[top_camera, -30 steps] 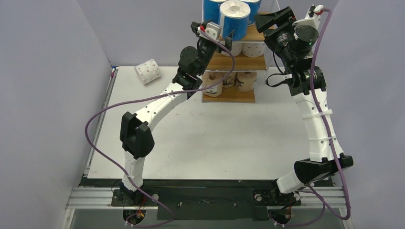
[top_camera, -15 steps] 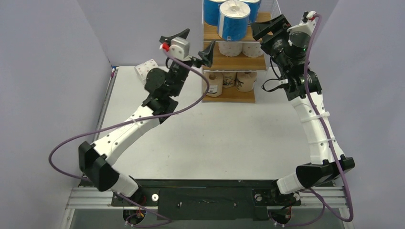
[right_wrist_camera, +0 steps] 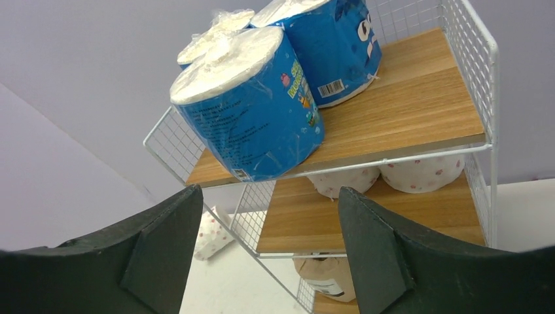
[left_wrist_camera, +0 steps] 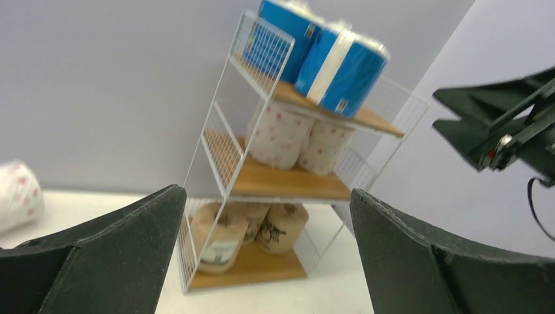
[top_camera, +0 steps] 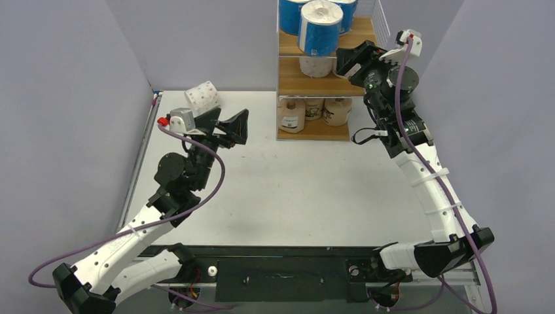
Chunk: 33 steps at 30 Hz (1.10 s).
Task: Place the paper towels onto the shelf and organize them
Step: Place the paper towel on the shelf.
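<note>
L arm drawing back from shelf; the one loose pink-dotted roll (top_camera: 201, 98) lying on table (top_camera: 294, 183) far-left, well apart from shelf (top_camera: 327, 84), w/ L gripper (top_camera: 226, 123) spread empty nearby, R gripper (top_camera: 357, 59) agape & empty by top tier; next, prob.: L arm draws further back.

Far edge of desk (top_camera: 294, 190), centre: shelf (top_camera: 321, 84). On its tiers: top rolls (top_camera: 321, 26), middle rolls (top_camera: 316, 65), bottom rolls (top_camera: 314, 110). Loose roll (top_camera: 202, 98) on desk, left of shelf, well apart.
</note>
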Available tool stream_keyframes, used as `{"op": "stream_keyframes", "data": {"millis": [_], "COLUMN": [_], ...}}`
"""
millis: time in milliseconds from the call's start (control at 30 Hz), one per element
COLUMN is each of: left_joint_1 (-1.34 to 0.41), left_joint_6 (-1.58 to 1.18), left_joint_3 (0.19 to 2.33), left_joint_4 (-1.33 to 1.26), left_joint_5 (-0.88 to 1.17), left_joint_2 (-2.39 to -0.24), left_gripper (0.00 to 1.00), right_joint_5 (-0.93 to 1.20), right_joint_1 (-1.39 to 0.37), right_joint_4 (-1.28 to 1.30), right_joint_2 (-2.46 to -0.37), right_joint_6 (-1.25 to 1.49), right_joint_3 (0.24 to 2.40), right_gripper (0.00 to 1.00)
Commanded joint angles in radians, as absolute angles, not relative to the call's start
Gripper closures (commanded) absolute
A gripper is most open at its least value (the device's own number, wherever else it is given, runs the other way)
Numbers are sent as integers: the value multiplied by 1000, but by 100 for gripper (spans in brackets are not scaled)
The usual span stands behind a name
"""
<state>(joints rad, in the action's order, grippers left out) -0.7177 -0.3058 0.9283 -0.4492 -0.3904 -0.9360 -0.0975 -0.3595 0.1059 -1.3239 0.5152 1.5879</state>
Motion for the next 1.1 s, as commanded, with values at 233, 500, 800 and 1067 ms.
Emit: {"op": "stream_keyframes", "data": {"millis": [233,500,800,1067], "left_joint_1": [-708,-707,-706,-706], "left_joint_6": [-435,-465,-447,-444], "left_joint_3": [602,508,498,492], "left_joint_4": [-90,49,98,106], "left_joint_5": [-552,-588,-616,-617], "left_joint_2": [-514,-295,-263,-256], "left_gripper": [4,4,3,4], "right_joint_5": [-71,-48,-76,-94], "right_joint_1": [-353,-355,-355,-352], "right_joint_4": [102,87,76,77], "right_joint_2": [-1464,-1546,-1594,-1626], "right_joint_6": [431,447,449,451], "right_joint_3": [1713,1751,1776,1806], "right_gripper": [23,22,24,26]}}
